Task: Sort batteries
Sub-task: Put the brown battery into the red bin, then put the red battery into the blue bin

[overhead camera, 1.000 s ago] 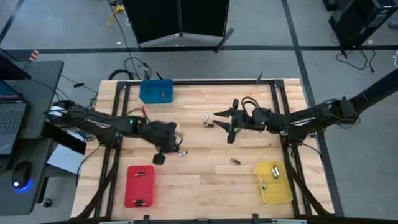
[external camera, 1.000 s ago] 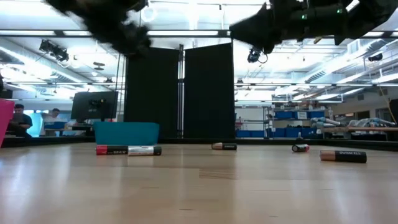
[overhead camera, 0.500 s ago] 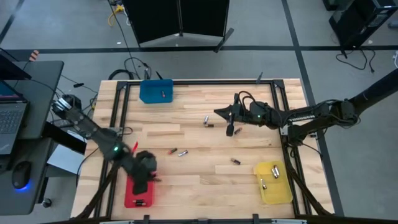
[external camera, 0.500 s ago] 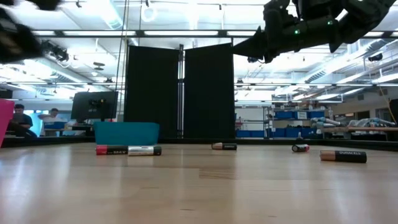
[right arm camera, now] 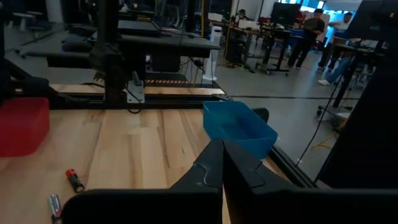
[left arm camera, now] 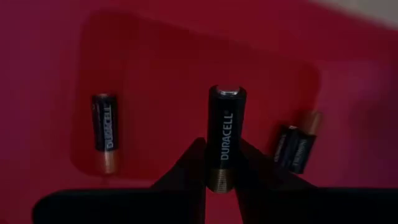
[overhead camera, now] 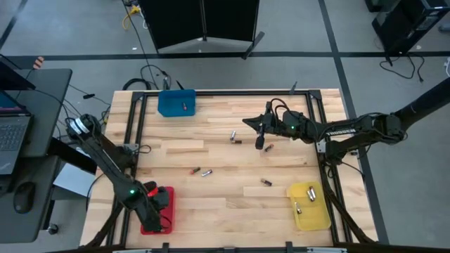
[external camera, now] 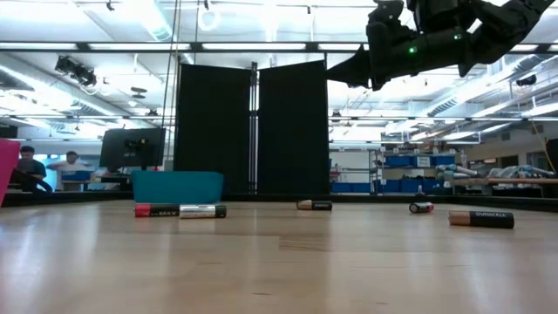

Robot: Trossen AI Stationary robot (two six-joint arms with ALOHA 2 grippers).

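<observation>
While hovering over red tray [overhead camera: 166, 209], left gripper [left arm camera: 221, 177] clamped on battery [left arm camera: 224, 137]; right gripper [right arm camera: 222, 163] closed, empty, above table [overhead camera: 218, 161].

A grey floor [overhead camera: 63, 28] crossed by dark lines is seen around the wooden desk [overhead camera: 225, 158]. Black panels [external camera: 250, 131] stand centre frame, lit by ceiling strip lights [external camera: 105, 45]. Blue bins [external camera: 410, 161] fill shelves at right.

red tray [overhead camera: 151, 226], blue tray [overhead camera: 171, 105], yellow tray [overhead camera: 314, 214], laptop [overhead camera: 12, 137]
</observation>
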